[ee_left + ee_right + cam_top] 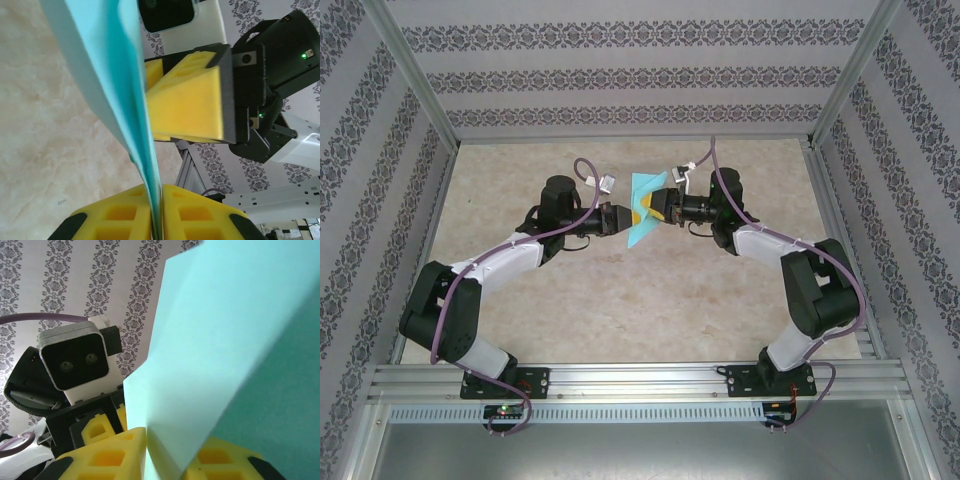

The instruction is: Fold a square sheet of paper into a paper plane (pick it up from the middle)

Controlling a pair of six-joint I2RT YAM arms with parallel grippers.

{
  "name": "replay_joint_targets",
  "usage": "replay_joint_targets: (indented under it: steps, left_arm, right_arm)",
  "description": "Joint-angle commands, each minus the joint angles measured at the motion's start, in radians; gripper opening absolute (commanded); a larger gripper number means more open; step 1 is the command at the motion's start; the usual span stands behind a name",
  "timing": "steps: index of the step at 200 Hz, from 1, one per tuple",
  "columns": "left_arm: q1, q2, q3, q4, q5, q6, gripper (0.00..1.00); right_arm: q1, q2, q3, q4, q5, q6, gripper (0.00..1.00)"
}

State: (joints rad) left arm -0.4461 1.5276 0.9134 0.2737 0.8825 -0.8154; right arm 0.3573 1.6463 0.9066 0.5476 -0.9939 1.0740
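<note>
The folded sheet of paper [100, 60] is between the slightly open fingers of my right gripper [653, 208]. My left gripper [156, 212] clenches the sheet's edge above the middle of the bench [620, 300].

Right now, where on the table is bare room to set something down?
Bare: the table patch between the left arm, the right arm and the near rail; also the strip along the back wall. Crowded where the left end effector and right end effector meet at the paper.

Thin matt teal paper [100, 75], porous yellow foam pads [190, 100], smooth marbled tabletop [40, 125]
</note>
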Motion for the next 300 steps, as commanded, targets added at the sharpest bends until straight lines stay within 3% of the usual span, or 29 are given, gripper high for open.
replay_joint_targets:
  steps: [1, 33, 77, 102, 144, 183, 196, 225, 276, 300]
  left_arm:
    - [-0.001, -0.017, 0.031, -0.065, -0.013, 0.058, 0.12]
    - [0.011, -0.054, 0.046, -0.203, -0.061, 0.155, 0.09]
    - [0.01, -0.129, 0.129, -0.547, -0.265, 0.356, 0.07]
    - [0.007, -0.143, 0.215, -0.779, -0.514, 0.417, 0.07]
    - [-0.01, -0.046, 0.375, -1.148, -1.107, 0.37, 0.06]
    - [-0.05, 0.113, 0.479, -1.357, -1.458, 0.267, 0.05]
    - [-0.065, 0.187, 0.524, -1.421, -1.531, 0.238, 0.05]
    - [-0.096, 0.337, 0.596, -1.468, -1.534, 0.188, 0.04]
    - [-0.114, 0.513, 0.639, -1.291, -1.193, 0.196, 0.14]
    - [-0.113, 0.524, 0.673, -1.242, -1.072, 0.211, 0.28]
  right_arm:
    - [-0.021, -0.075, -0.006, -0.118, 0.038, -0.097, 0.37]
    - [-0.084, -0.187, -0.025, -0.353, 0.172, -0.218, 0.59]
    - [-0.122, -0.334, -0.031, -0.665, 0.533, -0.389, 0.77]
    - [-0.119, -0.373, -0.037, -0.711, 0.638, -0.413, 0.82]
    - [-0.116, -0.378, -0.045, -0.718, 0.767, -0.421, 0.83]
    - [-0.116, -0.35, -0.064, -0.719, 0.797, -0.421, 0.83]
    - [-0.116, -0.347, -0.083, -0.708, 0.8, -0.417, 0.83]
    - [-0.117, -0.336, -0.1, -0.703, 0.802, -0.417, 0.83]
    - [-0.119, -0.33, -0.1, -0.733, 0.808, -0.423, 0.83]
    - [-0.119, -0.339, -0.11, -0.748, 0.804, -0.432, 0.83]
